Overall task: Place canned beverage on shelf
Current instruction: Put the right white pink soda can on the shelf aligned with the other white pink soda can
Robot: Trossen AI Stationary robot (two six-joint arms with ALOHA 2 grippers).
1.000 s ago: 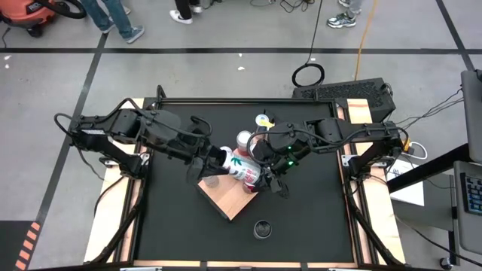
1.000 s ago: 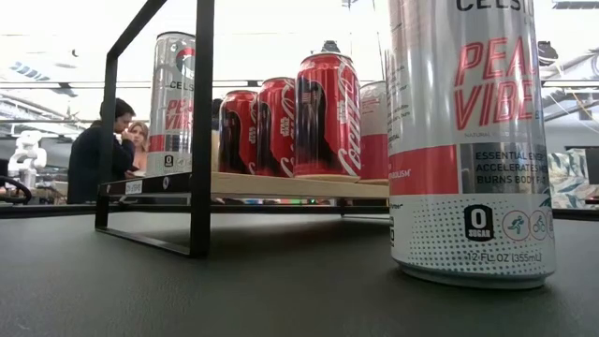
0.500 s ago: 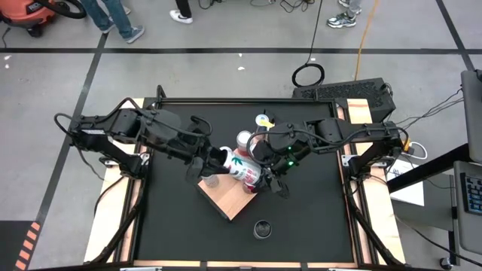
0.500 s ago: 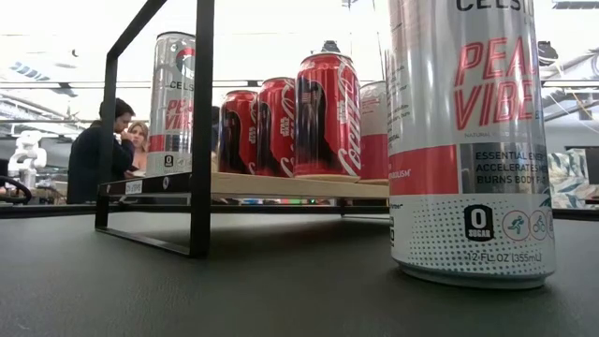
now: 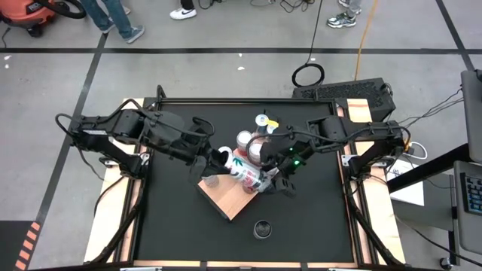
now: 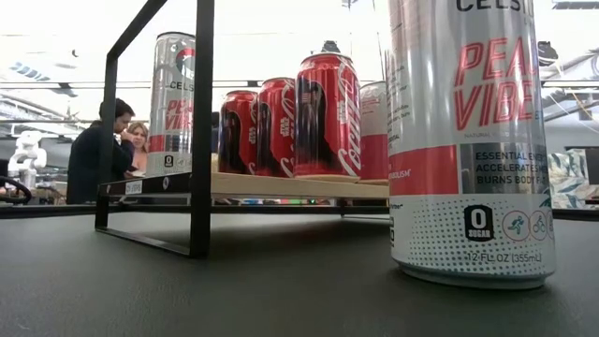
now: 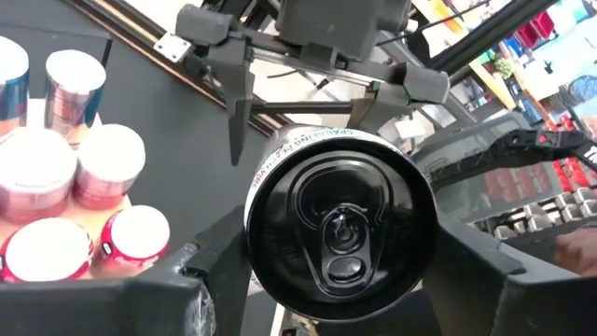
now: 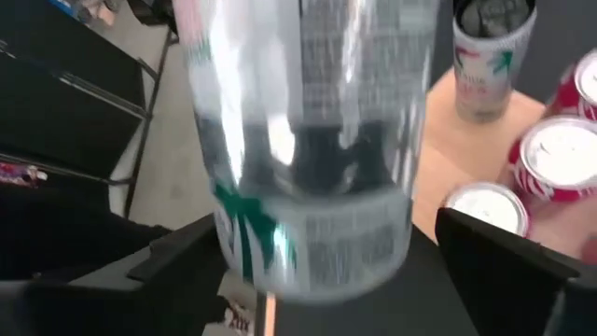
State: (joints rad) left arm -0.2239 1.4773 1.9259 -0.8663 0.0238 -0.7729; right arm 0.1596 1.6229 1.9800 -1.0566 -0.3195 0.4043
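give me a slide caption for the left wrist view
Left gripper holds a black-topped can lying sideways, right gripper open beyond it, red cans standing alongside.

One shelf [image 5: 226,199]. At least three red cola cans [image 6: 328,112]. Three tall white cans: the held can [image 5: 242,172] between the left gripper [image 5: 218,159] and right gripper [image 5: 274,179], a shelf can [image 5: 211,179] beside the left gripper, and a lone can [image 5: 262,228] well apart.

High cam looks straight down on my whole table [image 5: 173,226] and both arms. Low cam sits at table height, very near a tall can [image 6: 471,140], facing level across to the shelf [image 6: 281,184]. Each wrist cam looks close along one held can [image 7: 340,233]. All views share the shelf's cans.
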